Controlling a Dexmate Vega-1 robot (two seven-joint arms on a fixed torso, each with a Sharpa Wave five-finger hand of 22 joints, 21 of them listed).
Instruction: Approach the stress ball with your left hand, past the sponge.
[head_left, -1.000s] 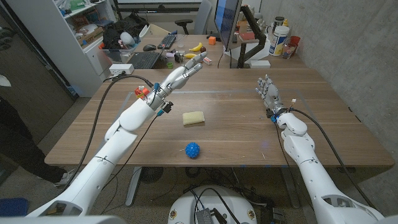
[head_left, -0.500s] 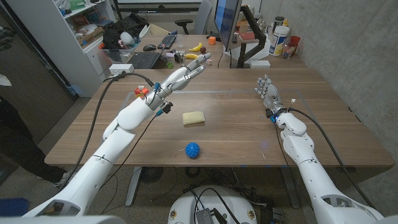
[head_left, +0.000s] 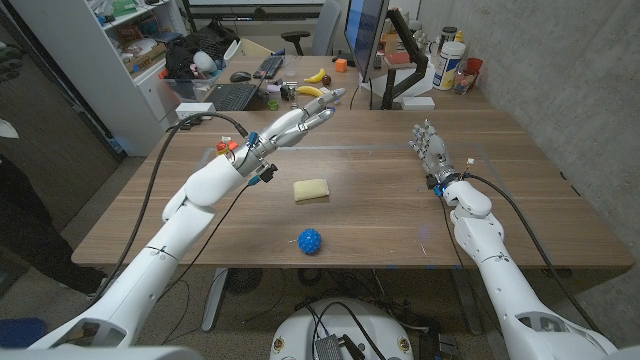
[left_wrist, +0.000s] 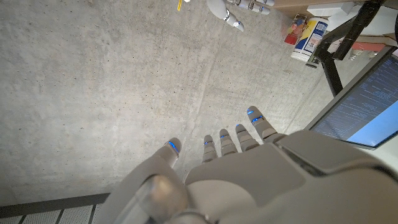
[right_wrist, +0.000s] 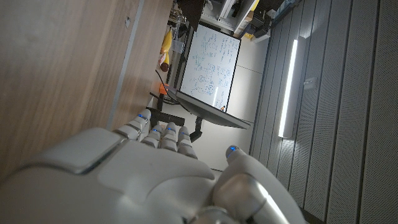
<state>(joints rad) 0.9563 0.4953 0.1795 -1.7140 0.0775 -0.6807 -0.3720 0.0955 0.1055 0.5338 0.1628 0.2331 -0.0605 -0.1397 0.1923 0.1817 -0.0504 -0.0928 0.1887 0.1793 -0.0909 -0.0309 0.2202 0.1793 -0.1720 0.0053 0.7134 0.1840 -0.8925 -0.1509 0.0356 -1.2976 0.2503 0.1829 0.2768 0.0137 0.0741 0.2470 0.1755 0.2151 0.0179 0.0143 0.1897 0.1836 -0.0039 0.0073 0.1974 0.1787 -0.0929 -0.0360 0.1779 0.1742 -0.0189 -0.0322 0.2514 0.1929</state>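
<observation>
A blue stress ball lies on the wooden table near its front edge. A yellow sponge lies a little farther back, just behind the ball. My left hand is raised above the middle of the table's far part, fingers stretched out and apart, holding nothing, well behind the sponge and the ball. In the left wrist view my left hand points at a concrete wall, and the fingers of the other hand show at the edge. My right hand points level forward at the right, fingers extended, empty; the right wrist view shows it over the table.
Behind the table stands a desk with a keyboard, a banana and a monitor. Bottles stand at the back right. A cable runs along my left arm. A person's dark clothing shows at the left edge.
My left hand has reached farther out and to the right, over the table's far edge. The right hand, the sponge and the ball have stayed in place.
</observation>
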